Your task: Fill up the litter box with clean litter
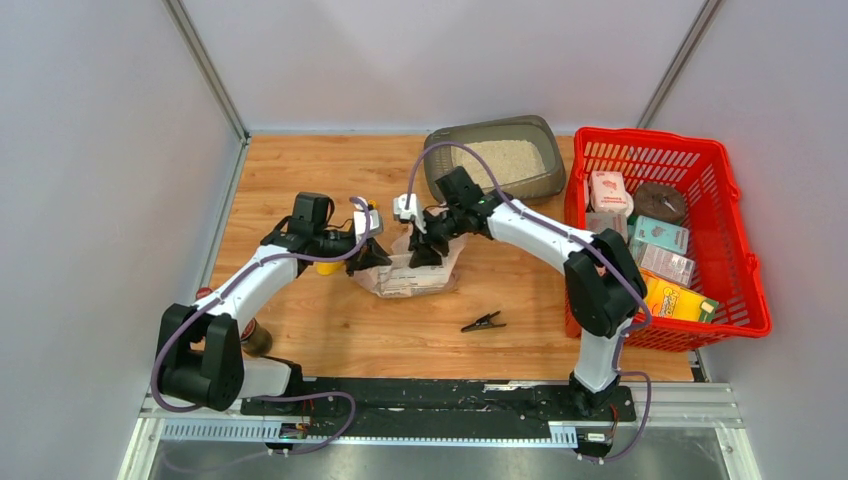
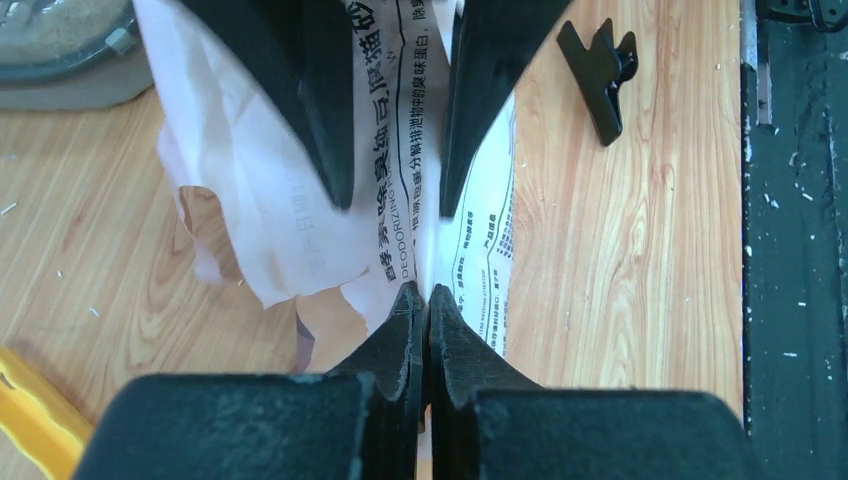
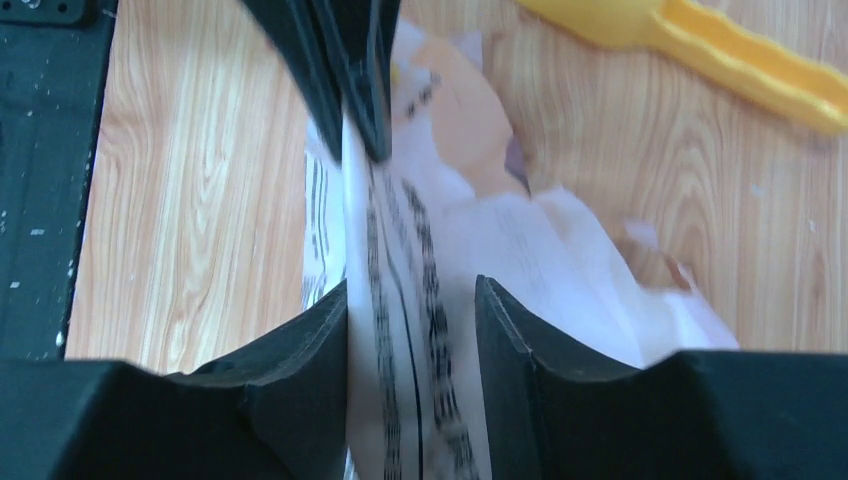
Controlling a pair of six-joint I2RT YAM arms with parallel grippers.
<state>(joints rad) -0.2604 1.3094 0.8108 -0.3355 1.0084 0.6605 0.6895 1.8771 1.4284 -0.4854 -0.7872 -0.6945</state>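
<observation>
The litter box (image 1: 545, 180) stands at the back of the table with pale clean litter (image 1: 512, 160) inside; its corner (image 2: 70, 90) shows in the left wrist view. A torn white printed litter bag (image 1: 415, 277) lies mid-table. My left gripper (image 1: 371, 257) (image 2: 428, 292) is shut on a fold of the bag (image 2: 270, 200). My right gripper (image 1: 425, 250) (image 3: 412, 290) faces it from the other side. Its jaws stand apart with a blurred strip of the bag (image 3: 520, 240) between them.
A yellow scoop (image 3: 700, 45) (image 2: 30, 420) lies on the wood by the bag's left side. A black clip (image 1: 483, 322) (image 2: 600, 70) lies in front of the bag. A red mesh basket (image 1: 745, 250) with several packets stands at the right.
</observation>
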